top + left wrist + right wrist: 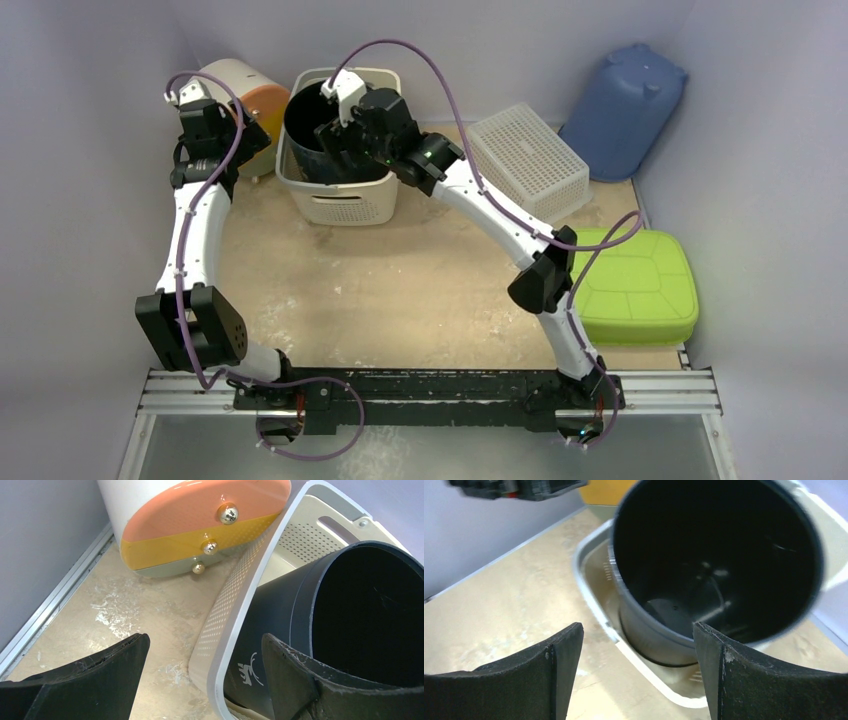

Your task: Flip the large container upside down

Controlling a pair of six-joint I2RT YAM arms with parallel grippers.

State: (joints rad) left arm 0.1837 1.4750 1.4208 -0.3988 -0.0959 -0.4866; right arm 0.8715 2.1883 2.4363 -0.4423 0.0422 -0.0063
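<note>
A beige perforated basket (340, 205) stands upright at the back of the table, with a large black pot (305, 125) standing in it, mouth up. My left gripper (243, 140) is open at the basket's left edge. In the left wrist view its jaws (205, 640) straddle the basket's rim (250, 580), one finger outside over the table, the other by the pot's wall (285, 610). My right gripper (338, 140) is open above the pot. In the right wrist view (638, 627) it spans the basket's rim (594, 595) and the pot's wall (659, 630), touching neither.
A white drum with an orange and yellow face (250, 95) lies just left of the basket, close to my left gripper (200, 515). A white mesh crate (528, 160), a blue tub (625, 110) and a green lidded box (635, 285) sit on the right. Walls enclose the table.
</note>
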